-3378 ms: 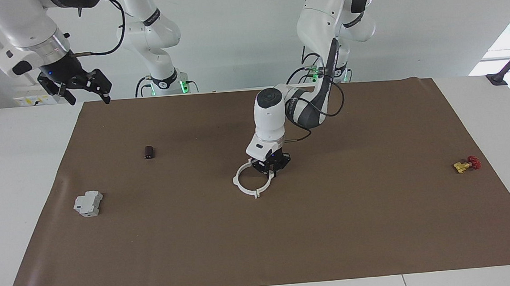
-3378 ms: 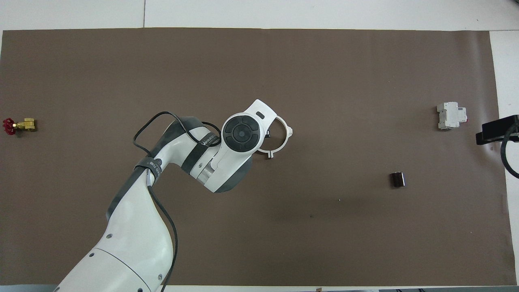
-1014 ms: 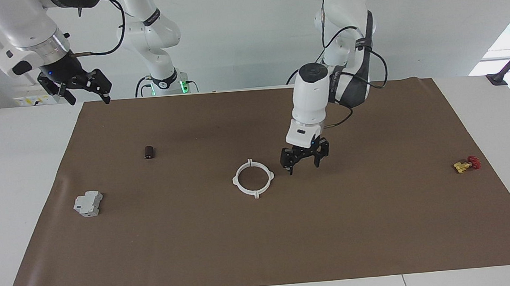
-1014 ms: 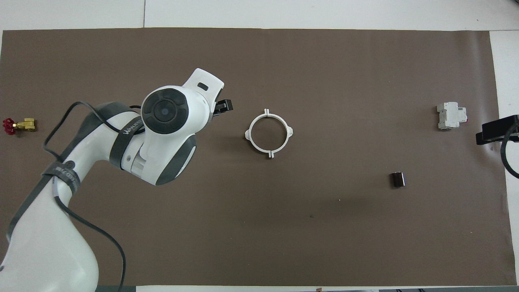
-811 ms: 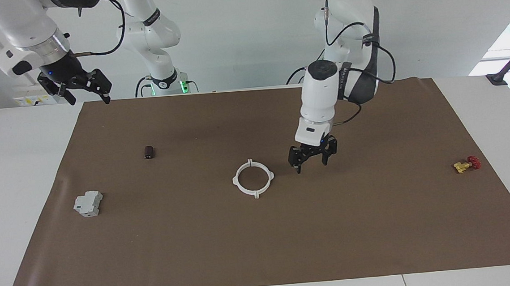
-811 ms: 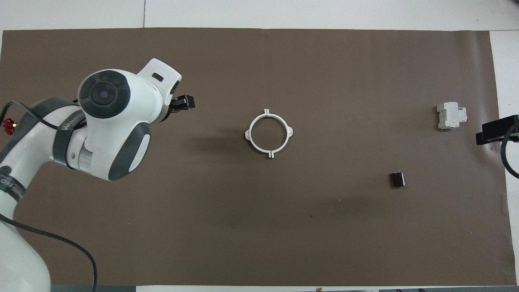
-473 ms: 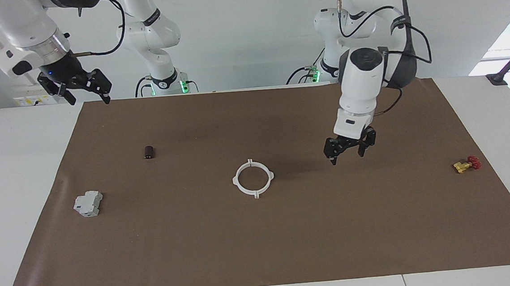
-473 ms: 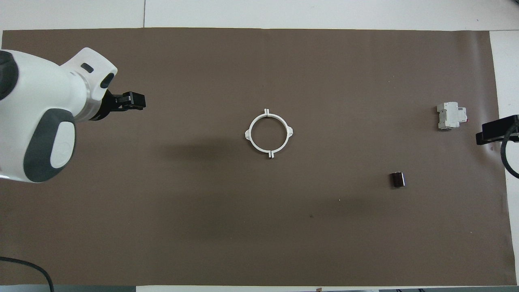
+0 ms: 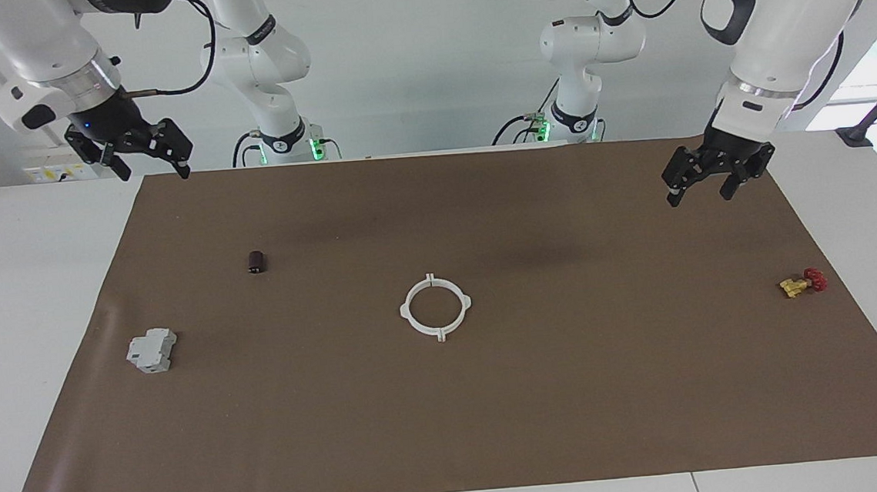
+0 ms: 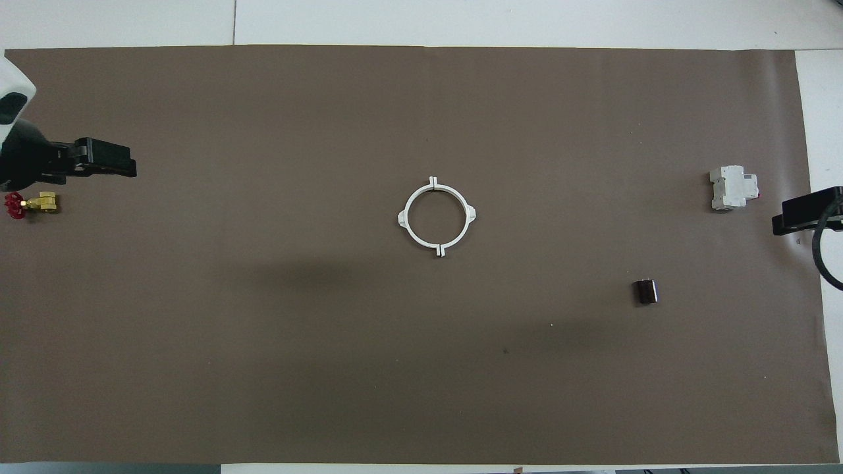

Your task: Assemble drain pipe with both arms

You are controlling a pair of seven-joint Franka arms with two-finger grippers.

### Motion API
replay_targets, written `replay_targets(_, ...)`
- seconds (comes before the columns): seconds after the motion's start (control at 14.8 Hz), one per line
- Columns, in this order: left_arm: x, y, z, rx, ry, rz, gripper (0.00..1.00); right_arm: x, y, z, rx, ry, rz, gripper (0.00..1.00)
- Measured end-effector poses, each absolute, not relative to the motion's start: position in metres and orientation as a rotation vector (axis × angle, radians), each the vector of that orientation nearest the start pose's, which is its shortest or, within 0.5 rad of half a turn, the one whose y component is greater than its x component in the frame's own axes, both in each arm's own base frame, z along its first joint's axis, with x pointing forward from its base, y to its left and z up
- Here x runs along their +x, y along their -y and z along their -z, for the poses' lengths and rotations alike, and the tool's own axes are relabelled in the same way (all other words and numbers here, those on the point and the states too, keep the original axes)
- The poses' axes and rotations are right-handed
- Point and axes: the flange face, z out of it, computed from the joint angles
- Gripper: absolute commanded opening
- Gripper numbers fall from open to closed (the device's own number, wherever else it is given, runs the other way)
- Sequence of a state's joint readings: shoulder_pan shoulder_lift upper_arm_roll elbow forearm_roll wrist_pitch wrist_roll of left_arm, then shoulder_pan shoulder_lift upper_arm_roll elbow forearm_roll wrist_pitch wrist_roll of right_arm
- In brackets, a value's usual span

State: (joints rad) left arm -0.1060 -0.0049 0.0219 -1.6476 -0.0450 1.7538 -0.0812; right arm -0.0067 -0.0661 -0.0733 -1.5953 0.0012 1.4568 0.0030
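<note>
The drain pipe (image 9: pixel 433 327) lies flat in the middle of the brown mat as one closed white ring (image 10: pixel 404 217), its two halves meeting at small tabs. Nothing touches it. My left gripper (image 9: pixel 701 194) hangs open and empty, high over the mat at the left arm's end. In the overhead view the left gripper (image 10: pixel 125 164) shows just beside the valve. My right gripper (image 9: pixel 154 170) waits open and empty above the mat's edge at the right arm's end. Only the right gripper's tip (image 10: pixel 784 222) shows in the overhead view.
A grey boxy block (image 9: pixel 152 351) (image 10: pixel 732 187) and a small dark cylinder (image 9: pixel 256 262) (image 10: pixel 646 291) lie toward the right arm's end. A yellow-and-red valve (image 9: pixel 802 282) (image 10: pixel 29 204) lies near the mat's edge (image 9: pixel 860 309) at the left arm's end.
My left gripper let go of the ring, then rose and swung away toward the left arm's end. The ring stays whole in the same place. The right arm has not moved.
</note>
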Motion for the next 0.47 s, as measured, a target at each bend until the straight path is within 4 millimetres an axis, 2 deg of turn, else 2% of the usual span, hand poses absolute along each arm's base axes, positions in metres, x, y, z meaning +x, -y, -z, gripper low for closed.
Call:
replay_targets(0.27, 0.559, 0.040, -0.639, -3.190, -0.015, 0.069, 1.00, 0.520, 0.041, -0.639, -3.129, -0.125, -0.113, 1.00)
replay_targets(0.47, 0.560, 0.039, -0.640, -3.187, -0.043, 0.006, 1.00, 0.520, 0.041, -0.639, -3.129, -0.123, -0.113, 1.00)
